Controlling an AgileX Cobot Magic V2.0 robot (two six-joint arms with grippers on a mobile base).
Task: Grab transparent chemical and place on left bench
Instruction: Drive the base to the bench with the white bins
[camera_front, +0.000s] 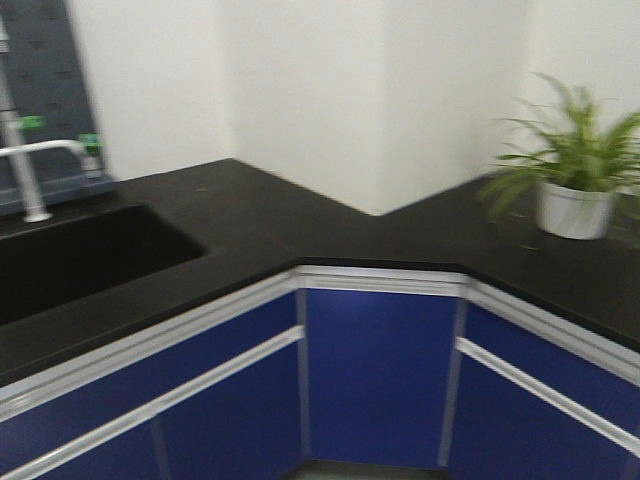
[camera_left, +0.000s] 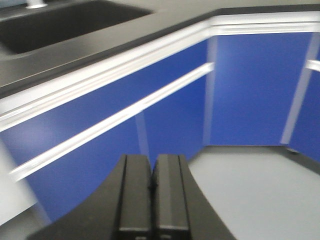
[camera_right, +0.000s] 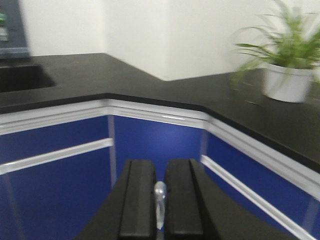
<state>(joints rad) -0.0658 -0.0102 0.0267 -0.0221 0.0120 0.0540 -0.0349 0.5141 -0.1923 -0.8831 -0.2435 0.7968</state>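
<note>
**Task status.** The transparent chemical is not showing as a recognisable beaker in any view, and the left bench with its white bins is not appearing either. The placing step is judged to be outstanding; whether the grasp is complete cannot be told.

**Gripper state.**
- The left gripper (camera_left: 151, 165) is showing its jaws pressed together with nothing between them.
- The right gripper (camera_right: 160, 167) is showing its jaws close, with a narrow gap. A pale glossy sliver (camera_right: 160, 200) is sitting in that gap. Whether it is glass, and whether the jaws are clamping it, cannot be told.

**Surroundings.** All three views are blurring. The robot is facing a black corner bench (camera_front: 300, 220) that is carrying a sink (camera_front: 70, 250) with a faucet (camera_front: 30, 160) on the left and a potted plant (camera_front: 572, 195) on the right. A white wall column (camera_front: 380, 100) is projecting over the inner corner.

**Edges and clearance.** The white-trimmed bench edge is angling round a recess of blue cabinet fronts (camera_front: 380, 370). Both grippers are held higher than the bench edge. The floor (camera_left: 250, 185) in the recess is offering open room; the bench edges on both sides are judged the nearest collision hazards when turning.
</note>
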